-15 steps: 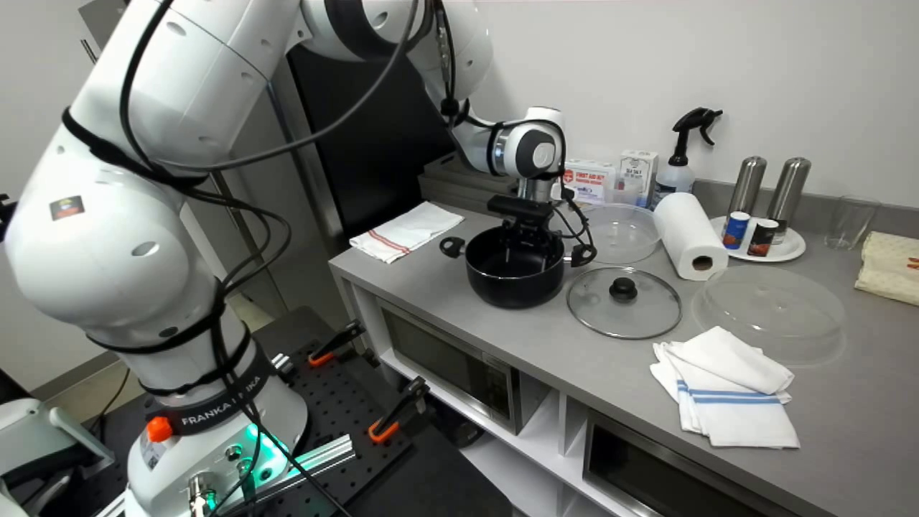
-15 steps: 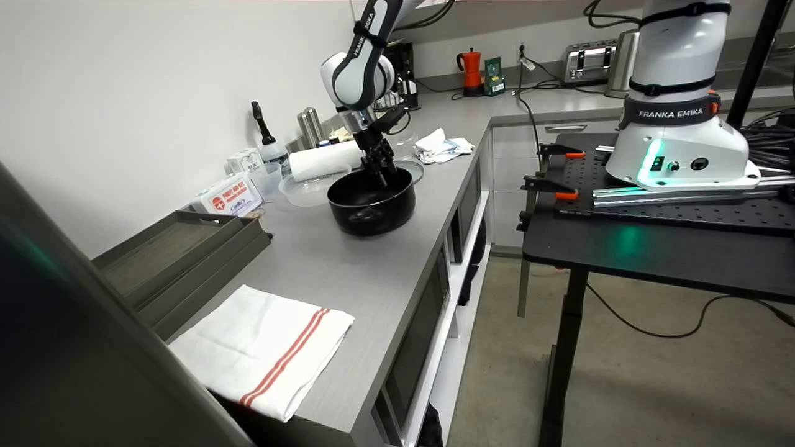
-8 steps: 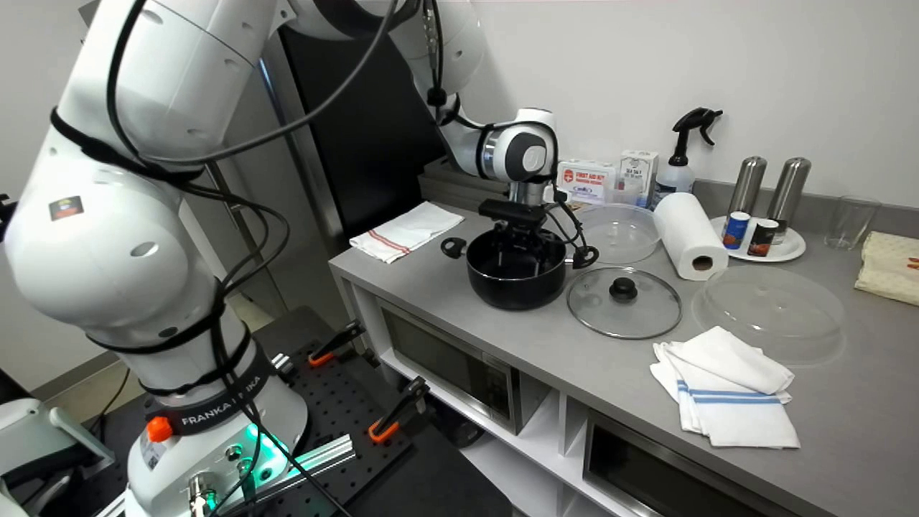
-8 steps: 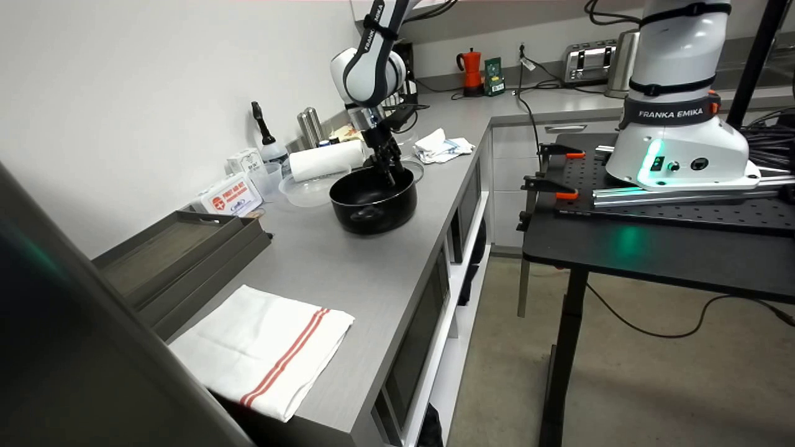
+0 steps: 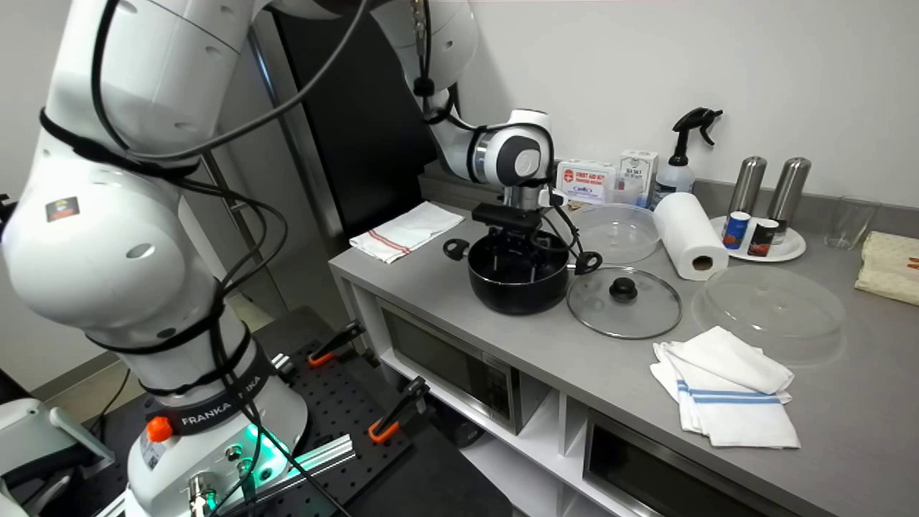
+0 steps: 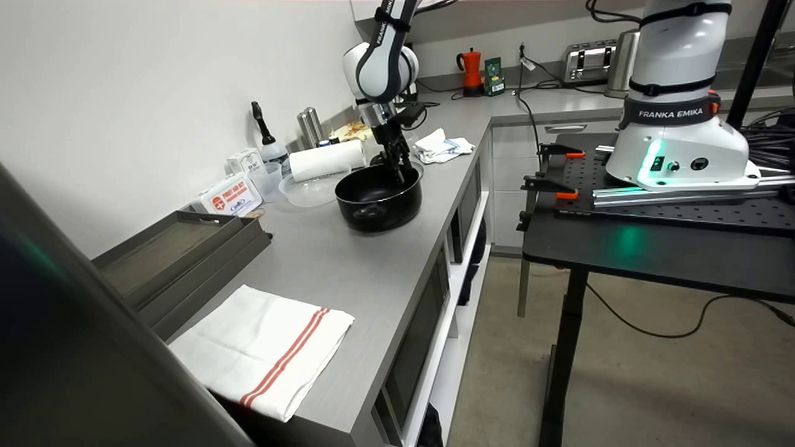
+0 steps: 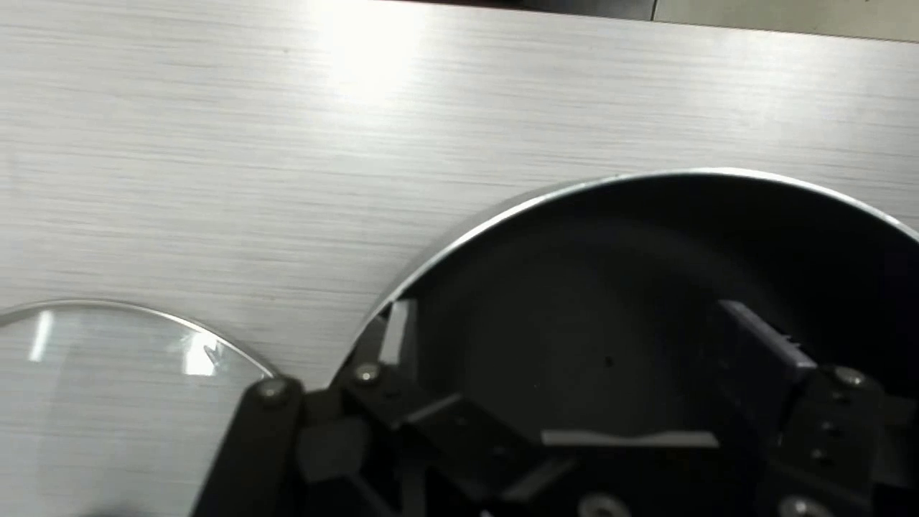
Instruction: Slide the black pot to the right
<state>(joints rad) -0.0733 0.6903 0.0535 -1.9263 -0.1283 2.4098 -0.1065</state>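
While the black gripper (image 7: 580, 334), jaws spread apart, reaches into the round, matt black pot (image 5: 518, 296), the clear, round glass lid (image 5: 610, 317) lies just beside the pot.

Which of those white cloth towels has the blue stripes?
The loosely folded towel, on the same side of the black pot as the glass lid. The other towel, on the opposite side, lies flat with red stripes.

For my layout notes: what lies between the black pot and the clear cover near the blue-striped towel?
The glass lid lies on the counter between the black pot and clear cover, in an exterior view.
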